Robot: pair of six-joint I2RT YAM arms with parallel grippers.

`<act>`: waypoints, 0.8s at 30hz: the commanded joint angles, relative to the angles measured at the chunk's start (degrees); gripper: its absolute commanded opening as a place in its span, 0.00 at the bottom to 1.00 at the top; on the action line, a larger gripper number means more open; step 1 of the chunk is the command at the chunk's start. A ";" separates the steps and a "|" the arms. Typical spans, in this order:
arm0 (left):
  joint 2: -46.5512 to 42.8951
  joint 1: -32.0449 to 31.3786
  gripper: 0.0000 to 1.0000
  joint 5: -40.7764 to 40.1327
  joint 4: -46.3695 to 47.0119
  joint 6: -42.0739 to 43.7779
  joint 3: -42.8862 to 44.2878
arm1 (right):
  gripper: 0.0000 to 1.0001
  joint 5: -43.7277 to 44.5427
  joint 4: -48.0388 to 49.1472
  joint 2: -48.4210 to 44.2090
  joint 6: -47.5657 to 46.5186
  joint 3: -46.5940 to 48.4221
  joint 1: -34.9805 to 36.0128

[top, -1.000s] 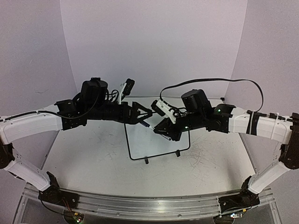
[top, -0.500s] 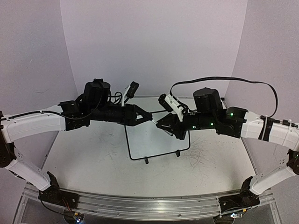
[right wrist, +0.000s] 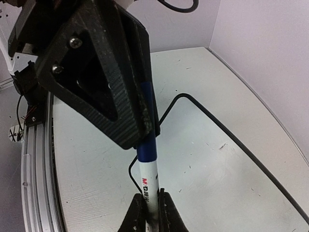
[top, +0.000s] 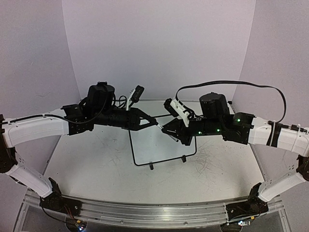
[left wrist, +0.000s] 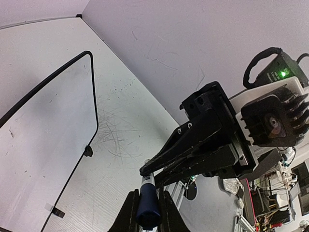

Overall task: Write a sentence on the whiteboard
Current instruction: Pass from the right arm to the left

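The whiteboard (top: 155, 147) lies on the table between the arms, black-framed, and no sentence shows on its white face (left wrist: 43, 125) (right wrist: 217, 164). Above its far edge both grippers meet on one marker (top: 161, 128). My left gripper (top: 155, 124) (left wrist: 147, 198) is shut on the marker's blue cap (left wrist: 147, 208) (right wrist: 148, 145). The right gripper (top: 167, 131) (right wrist: 150, 200) is shut on its white barrel (right wrist: 148, 180). In the left wrist view the right gripper's fingers (left wrist: 193, 150) reach in from the right, across the barrel.
The tabletop (top: 96, 159) carries faint grey scribble marks. The board's two black feet (top: 151, 166) point toward the near edge. White walls close in the back and both sides. A black cable (top: 227, 83) loops above the right arm.
My left gripper's jaws have closed onto the blue cap. The right gripper, with the marker, has risen and shifted slightly right since a second ago.
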 commanded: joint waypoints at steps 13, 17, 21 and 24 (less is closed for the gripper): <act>-3.10 -0.19 0.00 -7.40 4.01 -0.18 -0.79 | 0.40 9.97 2.72 -3.07 4.53 -3.40 0.33; -4.51 -0.16 0.00 -11.01 5.06 -0.06 -2.11 | 0.67 14.57 2.91 -3.49 7.48 -4.76 0.32; -7.16 -0.11 0.00 -16.16 6.76 -0.52 -3.96 | 0.93 20.05 3.41 -6.31 13.05 -7.40 0.34; -9.77 -0.16 0.00 -19.34 10.74 -1.40 -6.40 | 0.98 22.38 6.54 -8.51 20.66 -10.56 0.32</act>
